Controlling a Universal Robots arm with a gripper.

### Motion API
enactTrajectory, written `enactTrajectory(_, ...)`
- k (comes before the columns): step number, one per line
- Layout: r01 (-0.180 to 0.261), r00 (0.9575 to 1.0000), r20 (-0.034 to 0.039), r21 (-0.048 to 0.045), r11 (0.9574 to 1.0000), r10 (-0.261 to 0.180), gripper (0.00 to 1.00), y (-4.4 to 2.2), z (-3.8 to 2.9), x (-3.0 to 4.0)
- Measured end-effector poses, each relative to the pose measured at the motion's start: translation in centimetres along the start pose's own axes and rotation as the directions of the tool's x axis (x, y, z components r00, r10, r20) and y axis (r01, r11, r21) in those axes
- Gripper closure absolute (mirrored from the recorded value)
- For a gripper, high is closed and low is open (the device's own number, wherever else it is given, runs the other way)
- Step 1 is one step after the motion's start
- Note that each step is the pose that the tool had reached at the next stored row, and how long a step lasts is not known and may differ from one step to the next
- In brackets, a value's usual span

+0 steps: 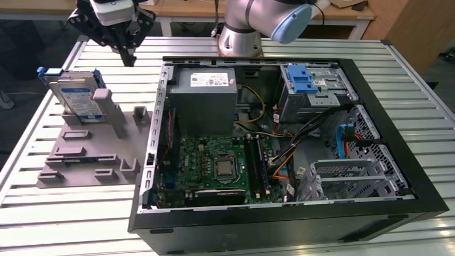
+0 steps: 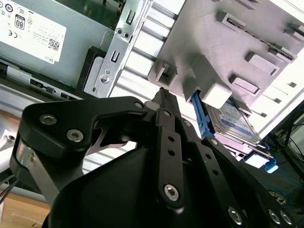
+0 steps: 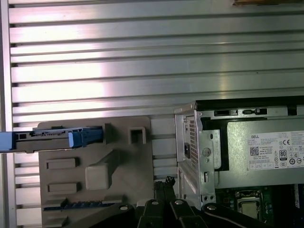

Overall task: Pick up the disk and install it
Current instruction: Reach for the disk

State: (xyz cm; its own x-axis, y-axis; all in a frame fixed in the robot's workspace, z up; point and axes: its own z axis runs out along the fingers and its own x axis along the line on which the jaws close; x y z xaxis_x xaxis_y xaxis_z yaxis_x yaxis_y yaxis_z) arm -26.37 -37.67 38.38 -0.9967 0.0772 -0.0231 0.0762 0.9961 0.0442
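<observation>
At the exterior view's left, the disk (image 1: 74, 98) stands on edge in a slot of a grey plastic fixture (image 1: 85, 154), label side showing, its blue carrier bracket framing it. The fixture lies flat on the slatted aluminium table (image 1: 71, 213) and has several other low blocks and slots on it. In both wrist views the disk (image 2: 235, 121) (image 3: 47, 137) sits in that same slot, and nothing grips it.

Just to the exterior view's right of the disk and higher in the picture hangs the gripper (image 1: 130, 61), over the table and clear of both the disk and the fixture. Its black fingers meet at a point with nothing between them, as both wrist views also show (image 2: 164, 92) (image 3: 165, 182).

Further right lies the open computer case (image 1: 284, 224), its side panel off. Inside, a grey power supply (image 1: 206, 101) with a white sticker sits near the case's left wall, with the green motherboard (image 1: 213, 160) below it in the picture. At the case's right end is a metal drive cage (image 1: 316, 93) carrying a blue ribbed latch (image 1: 301, 79). The arm's base (image 1: 240, 37) stands on the table behind the case.
</observation>
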Motion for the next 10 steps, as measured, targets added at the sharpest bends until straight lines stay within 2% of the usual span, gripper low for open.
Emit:
enactTrajectory(4, 0.000, 1.0000, -0.0001, 0.0000, 1.0000, 0.000, 0.89, 0.01, 0.02, 0.68)
enactTrajectory(10, 0.000, 1.0000, -0.0022, 0.0002, 1.0000, 0.000, 0.89, 0.59, 0.09, 2.46)
